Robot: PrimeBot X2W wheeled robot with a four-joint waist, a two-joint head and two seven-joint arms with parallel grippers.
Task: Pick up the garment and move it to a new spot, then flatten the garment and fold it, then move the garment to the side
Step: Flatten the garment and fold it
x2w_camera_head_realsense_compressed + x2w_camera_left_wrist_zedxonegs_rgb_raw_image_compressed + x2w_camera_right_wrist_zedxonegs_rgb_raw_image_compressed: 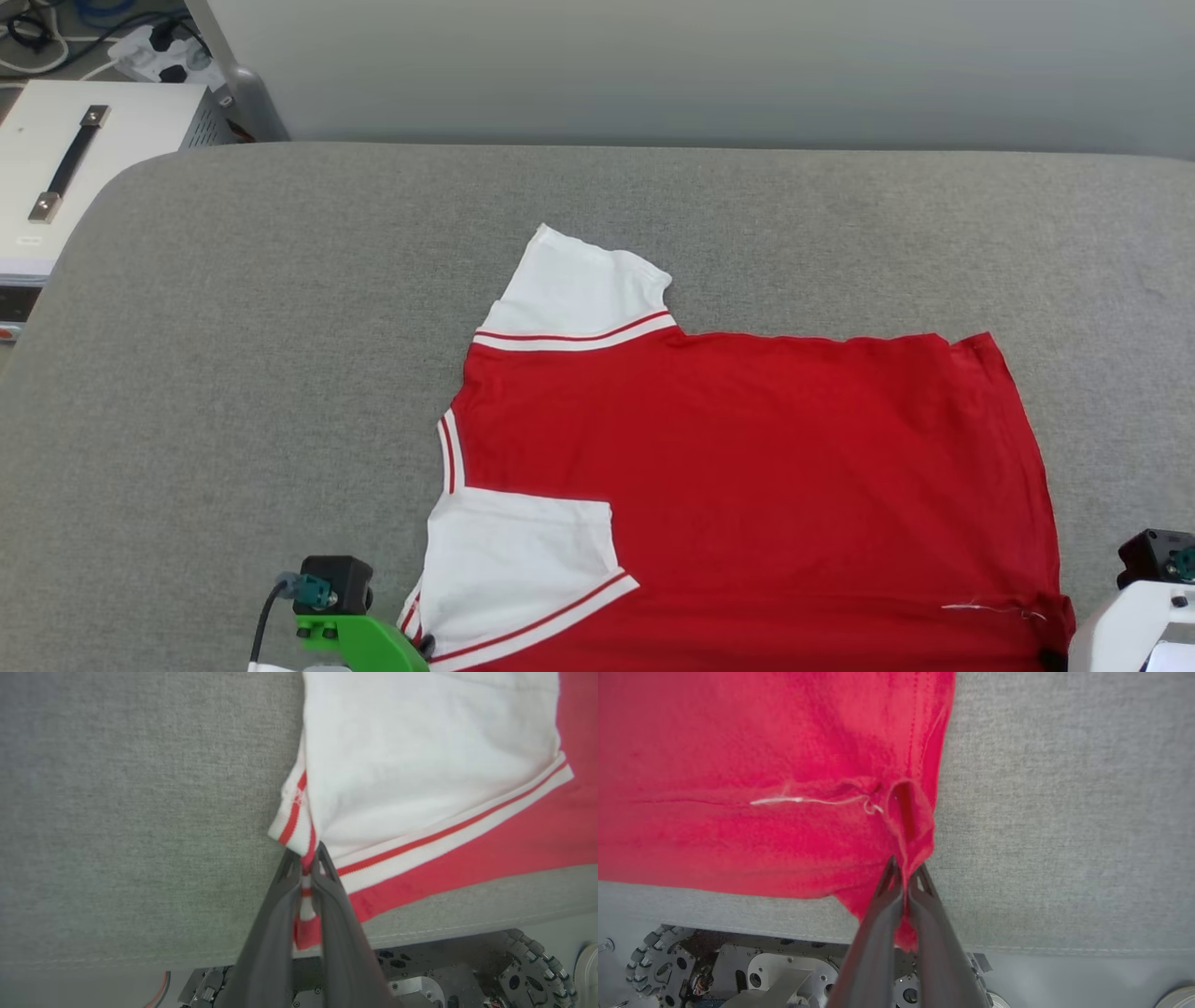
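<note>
garment (747,448) lay spread on the grey padded table (233,373), its near side at the front rim | left gripper (306,861) clamped on striped trim by the white sleeve, right gripper (906,870) pinched on the red hem corner | risk — thin pinches could slip, an uneven pull would bunch the fabric | room — bare padding to the left and beyond

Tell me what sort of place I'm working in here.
Likely a robotics lab or test room, not a home: a grey fabric-covered worktable holding the red jersey T-shirt, a white equipment case with a black handle beside it, and a power strip with cables behind.
</note>
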